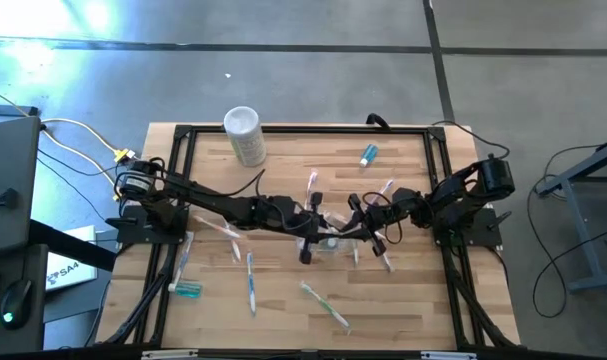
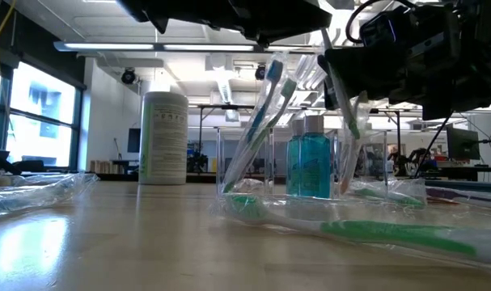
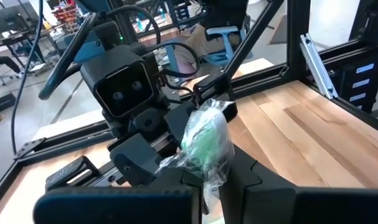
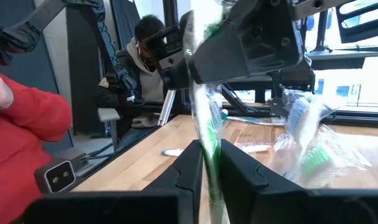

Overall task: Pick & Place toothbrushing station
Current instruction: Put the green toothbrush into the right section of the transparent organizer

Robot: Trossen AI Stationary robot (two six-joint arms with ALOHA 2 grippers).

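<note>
The clear cup [image 1: 330, 243] stands mid-table and holds several wrapped toothbrushes and a teal bottle [image 2: 310, 166]. My left gripper [image 1: 309, 236] is over the cup's left side, shut on a wrapped green toothbrush [image 3: 205, 142]. My right gripper [image 1: 369, 234] is over the cup's right side, shut on a wrapped green toothbrush [image 4: 207, 134]. I cannot tell whether both hold the same brush. More wrapped toothbrushes lie flat around the cup, one by the near edge [image 2: 374, 231]. Teal toothpaste tubes lie at the far right [image 1: 368, 154] and near left [image 1: 186, 289]. My left gripper pinches the wrapped toothbrush between its two fingers, just behind the green head end [image 3: 206, 163]. The head and its crumpled wrapper stick out past the fingertips. My right gripper pinches the wrapped toothbrush's shaft [image 4: 210, 163] between its two fingers, which lie across it. The brush stands roughly upright, running on above and below the fingers.
A tall white opaque cylinder [image 1: 245, 135] stands at the far left of the table. A black frame [image 1: 283, 130] runs around the wooden top. People sit beyond the table in the right wrist view [image 4: 20, 124].
</note>
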